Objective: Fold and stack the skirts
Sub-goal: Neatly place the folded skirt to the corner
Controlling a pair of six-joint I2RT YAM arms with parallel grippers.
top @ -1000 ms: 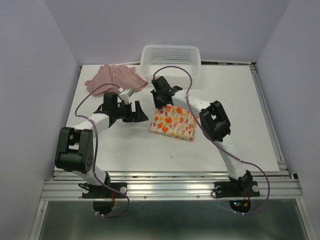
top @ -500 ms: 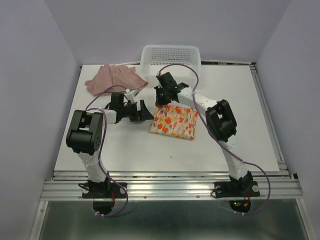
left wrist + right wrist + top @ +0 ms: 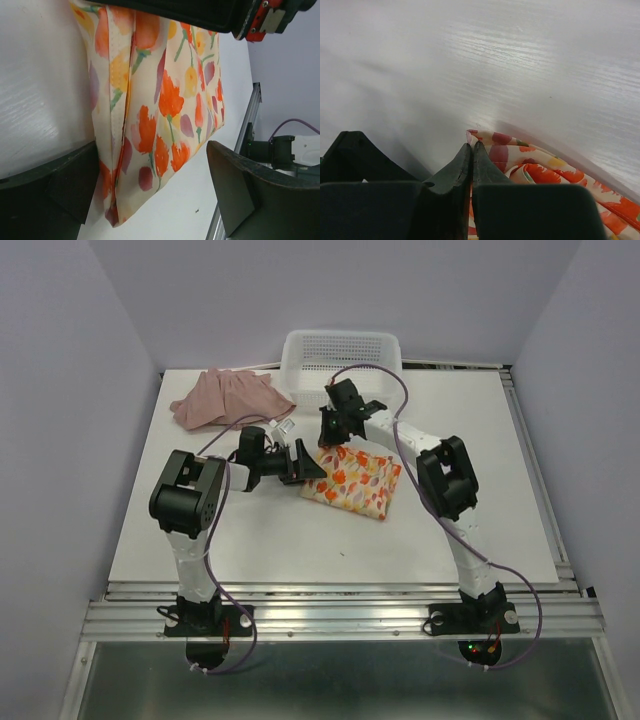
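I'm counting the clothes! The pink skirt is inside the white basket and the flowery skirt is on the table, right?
Not quite. The pink skirt is not inside the white basket; it lies on the table beside it, to the left, as the top external view shows. The flowery skirt is on the table, yes.

Folded cream floral skirt (image 3: 352, 480) mid-table; crumpled dusty pink ruffled skirt (image 3: 228, 398) far left.
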